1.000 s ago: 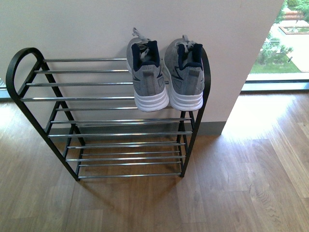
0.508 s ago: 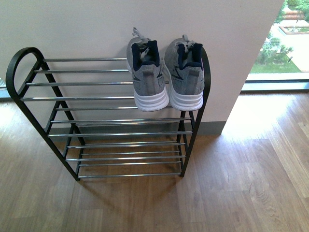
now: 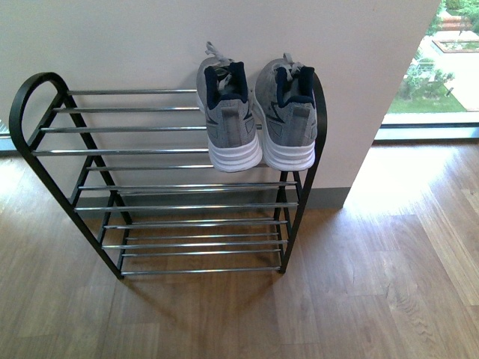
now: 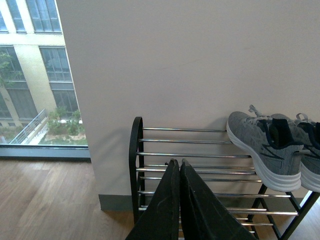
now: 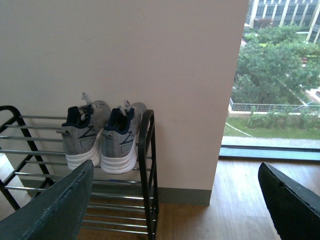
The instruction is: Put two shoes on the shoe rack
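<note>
Two grey sneakers, one [image 3: 228,116] beside the other [image 3: 288,116], rest side by side on the top tier of the shoe rack [image 3: 112,152], at its right end, heels toward me and toes against the wall. No arm shows in the front view. In the left wrist view my left gripper [image 4: 176,163] is shut with nothing in it, well back from the rack [image 4: 136,150] and the nearer shoe [image 4: 260,147]. In the right wrist view my right gripper [image 5: 177,172] hangs wide open and empty, away from the shoes [image 5: 102,135] and the rack [image 5: 148,165].
The rack stands against a white wall [image 3: 135,37] on a wooden floor [image 3: 374,284]. A large window [image 3: 441,60] lies to the right of the wall's corner. The rack's lower tiers and the left part of its top tier hold nothing.
</note>
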Controlling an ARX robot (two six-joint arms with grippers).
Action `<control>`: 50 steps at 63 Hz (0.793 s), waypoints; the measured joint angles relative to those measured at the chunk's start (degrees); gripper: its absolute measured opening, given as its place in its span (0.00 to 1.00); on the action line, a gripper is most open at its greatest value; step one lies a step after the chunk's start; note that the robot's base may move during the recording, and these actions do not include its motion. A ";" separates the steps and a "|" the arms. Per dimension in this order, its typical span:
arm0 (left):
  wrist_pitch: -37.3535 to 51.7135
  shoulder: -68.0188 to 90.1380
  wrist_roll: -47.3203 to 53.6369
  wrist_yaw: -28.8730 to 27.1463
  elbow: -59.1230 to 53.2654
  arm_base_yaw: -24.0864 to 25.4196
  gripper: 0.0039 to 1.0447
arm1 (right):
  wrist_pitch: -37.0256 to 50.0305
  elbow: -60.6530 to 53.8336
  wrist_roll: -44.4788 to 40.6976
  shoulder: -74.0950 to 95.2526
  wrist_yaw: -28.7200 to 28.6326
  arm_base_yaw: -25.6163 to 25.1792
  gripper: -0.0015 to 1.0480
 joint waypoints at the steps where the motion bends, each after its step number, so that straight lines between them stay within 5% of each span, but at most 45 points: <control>1: 0.00 0.00 0.02 0.00 0.00 0.00 0.01 | 0.00 0.00 0.02 0.00 0.00 0.00 0.91; 10: 0.00 0.00 -0.04 0.00 0.00 0.00 0.02 | 0.00 0.00 0.00 0.00 -0.02 0.00 0.91; 43: 0.00 0.00 0.00 0.00 0.00 0.00 0.90 | 0.00 0.00 0.00 0.00 0.00 0.02 0.91; 50: 0.00 0.00 0.15 0.00 0.00 0.00 0.91 | 0.00 0.00 0.00 0.00 -0.02 0.02 0.91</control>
